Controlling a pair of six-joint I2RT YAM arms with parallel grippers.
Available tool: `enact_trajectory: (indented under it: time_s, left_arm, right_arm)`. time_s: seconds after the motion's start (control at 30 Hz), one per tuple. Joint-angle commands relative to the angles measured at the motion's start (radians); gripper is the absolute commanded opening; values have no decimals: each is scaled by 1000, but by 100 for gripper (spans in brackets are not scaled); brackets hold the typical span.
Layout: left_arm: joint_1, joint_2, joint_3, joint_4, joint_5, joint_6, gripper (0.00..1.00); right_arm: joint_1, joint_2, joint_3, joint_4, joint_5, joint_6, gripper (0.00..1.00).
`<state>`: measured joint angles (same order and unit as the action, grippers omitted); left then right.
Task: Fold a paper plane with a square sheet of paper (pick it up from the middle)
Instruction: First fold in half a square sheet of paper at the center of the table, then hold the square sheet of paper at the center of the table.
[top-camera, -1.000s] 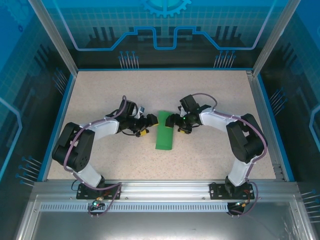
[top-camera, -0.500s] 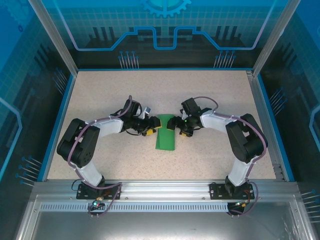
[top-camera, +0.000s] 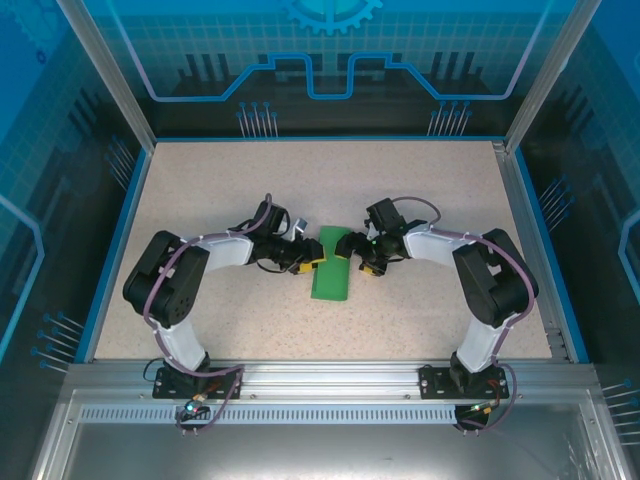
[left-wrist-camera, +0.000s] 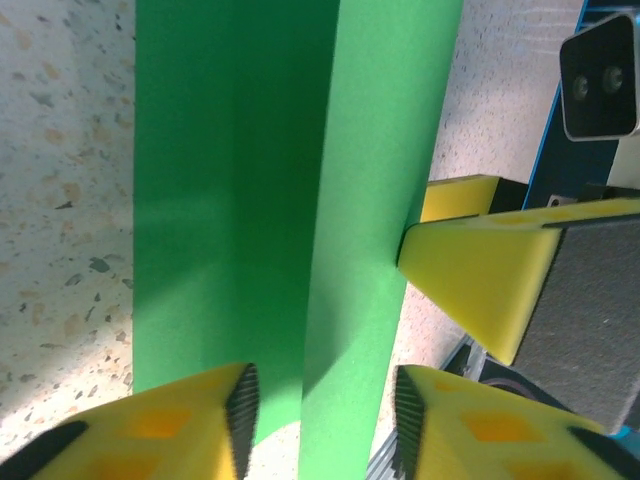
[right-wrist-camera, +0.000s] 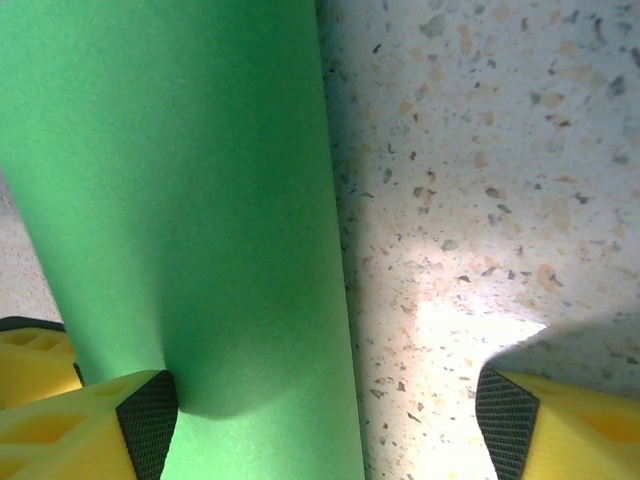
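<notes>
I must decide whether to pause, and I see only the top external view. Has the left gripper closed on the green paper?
Observer: Not closed. In the left wrist view the left gripper has its jaws apart, astride one half of the folded green paper.
Operator: And does the right gripper hold it?
Observer: No. In the right wrist view the right gripper is open wide; one pad dents the paper's edge, and the other is over the table.
Operator: Does the paper lie flat?
Observer: I cannot say flat. The left wrist view shows the long edge of its upper layer raised, with shadow beside it.
</notes>
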<state>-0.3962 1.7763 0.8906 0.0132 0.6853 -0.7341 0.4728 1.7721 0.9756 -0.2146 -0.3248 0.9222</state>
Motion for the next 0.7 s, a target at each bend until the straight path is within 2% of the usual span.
enact_trajectory:
  time_s: [0.0, 0.2, 0.27, 0.47, 0.57, 0.63, 0.67]
  left_arm:
    - [-11, 27, 31, -1, 29, 12, 33]
    - [-12, 41, 39, 7, 14, 7, 9]
    - [-12, 41, 42, 7, 10, 8, 5]
    - [-11, 49, 57, -12, -3, 23, 2]
    - [-11, 48, 59, -16, -13, 25, 2]
    - [-12, 51, 62, -25, -15, 26, 3]
    - [-12, 51, 62, -26, -16, 28, 3]
  right_arm:
    - [-14, -15, -25, 41, -22, 29, 83]
    - [-19, -42, -43, 61, -35, 10, 89]
    - [-22, -67, -50, 58, -28, -4, 92]
    - [-42, -201, -126, 117, 25, -46, 94]
    - [-45, -237, -144, 112, 71, -115, 99]
    - [-68, -209, -106, 31, 14, -150, 99]
    - [-76, -190, -102, 25, -12, -134, 94]
